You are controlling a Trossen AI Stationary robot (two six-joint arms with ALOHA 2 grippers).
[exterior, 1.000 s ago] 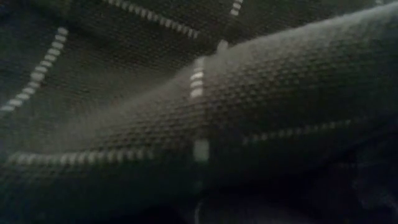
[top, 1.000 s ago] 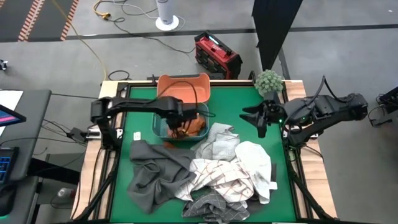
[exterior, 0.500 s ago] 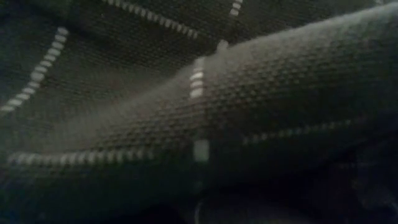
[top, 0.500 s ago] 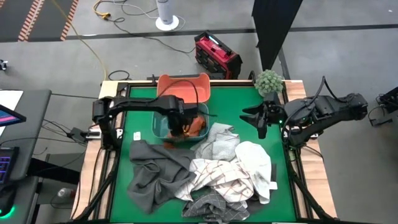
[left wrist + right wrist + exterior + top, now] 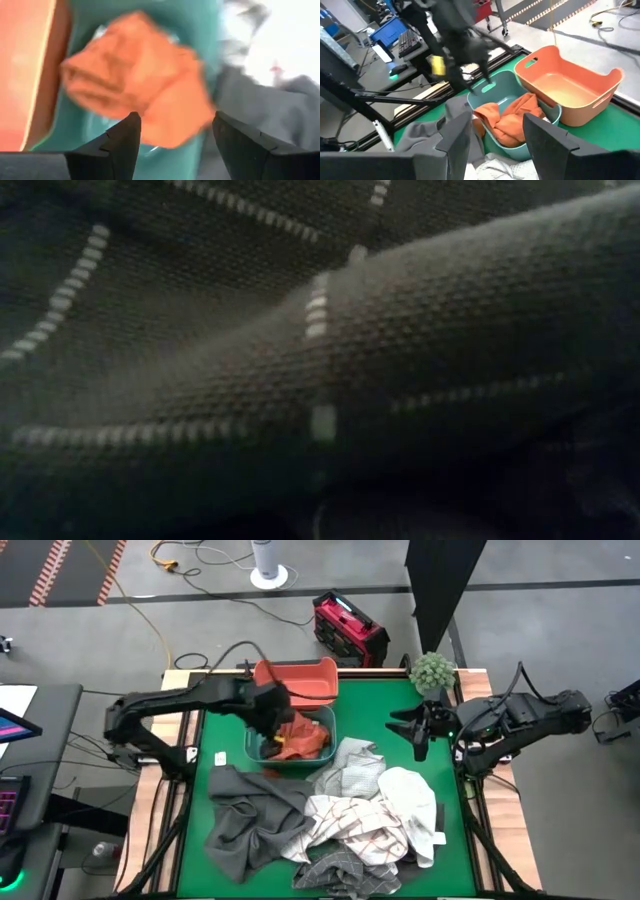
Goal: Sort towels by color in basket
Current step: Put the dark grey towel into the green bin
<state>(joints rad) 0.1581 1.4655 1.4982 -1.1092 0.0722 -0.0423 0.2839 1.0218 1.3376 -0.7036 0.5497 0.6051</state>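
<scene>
Green matting covers the table, which stands on a grey floor with cables and a red case beyond its 12 o'clock edge.

We see the left gripper with its two dark fingers spread apart and nothing between them. It hangs above the teal tub, at about 11 o'clock from the table centre in the high view. The rust-orange towel lies bunched inside that tub, clear of the fingers. Touching the tub on its 12 o'clock side is the orange tub; its floor looks bare in the right wrist view.

We see the right gripper parted as well, with nothing in its grip. It waits at about 2 o'clock on the table, near the edge, with the fuzzy green ball just beside it toward 12 o'clock.

Remaining towels lie heaped from the centre toward 6 o'clock:
- dark grey towel, at about 8 o'clock;
- white towel, at about 4 o'clock;
- cream towel with thin red lines, between those two;
- light checked towel, just beside the teal tub at its 4 o'clock;
- grey-checked towel, at the 6 o'clock edge.

Dark woven cloth with pale dashed lines fills the low view; we cannot tell from that view which towel it is.
</scene>
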